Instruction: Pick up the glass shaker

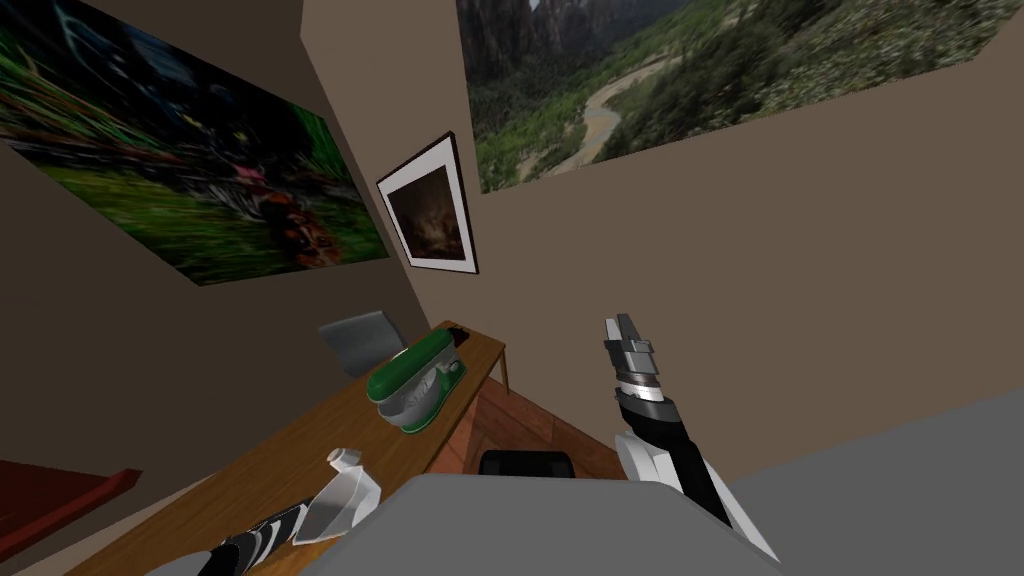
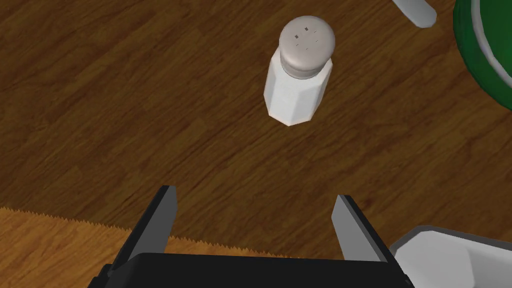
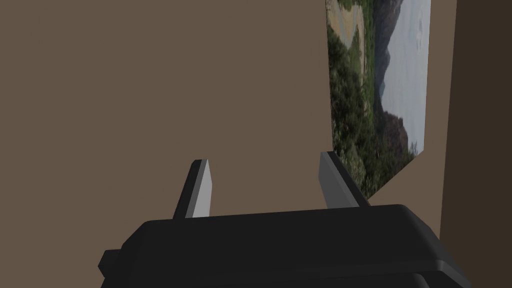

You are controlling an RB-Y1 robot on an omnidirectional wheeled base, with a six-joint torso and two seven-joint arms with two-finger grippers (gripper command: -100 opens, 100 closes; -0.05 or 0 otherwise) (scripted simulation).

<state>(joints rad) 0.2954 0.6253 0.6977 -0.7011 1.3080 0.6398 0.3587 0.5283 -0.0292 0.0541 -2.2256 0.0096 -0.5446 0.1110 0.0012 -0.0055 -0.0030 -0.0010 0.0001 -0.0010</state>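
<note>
The shaker [image 2: 299, 75] is a white, faceted body with a grey domed cap with holes. It stands upright on the brown wooden table [image 2: 125, 100], a short way ahead of my left gripper [image 2: 255, 215]. That gripper hovers above the table, open, with nothing between its fingers and slightly off the shaker's line. In the head view the shaker [image 1: 346, 460] shows small near the table's front edge, just past my left hand. My right gripper [image 1: 627, 335] is raised in the air to the right of the table, open [image 3: 260, 187] and empty.
A green stand mixer [image 1: 415, 380] sits farther along the table [image 1: 300, 440]; its green base [image 2: 487, 50] lies close beside the shaker. A grey chair [image 1: 362, 340] stands behind the table. A black object [image 1: 527, 463] sits low by the table's near side.
</note>
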